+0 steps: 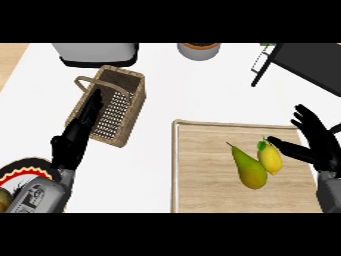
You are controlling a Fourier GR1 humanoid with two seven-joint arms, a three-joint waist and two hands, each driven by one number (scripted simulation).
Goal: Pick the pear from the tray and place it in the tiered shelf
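On the wooden tray [202, 165], the pear [248, 167] lay on its side, its long axis running from the fat base nearest the robot up to a narrow stem end pointing away and slightly left. A lemon [271, 157] lay touching its right flank, between the pear and the right hand [319, 142]. That hand hovered at the tray's right edge, fingers spread and holding nothing, plainly the nearer of the two. The left hand [81, 130], fingers straight and held together, lay well apart, over the wicker basket [125, 100]. Farthest off, at the counter's far right, stood the dark tiered shelf [317, 67], beyond the right hand.
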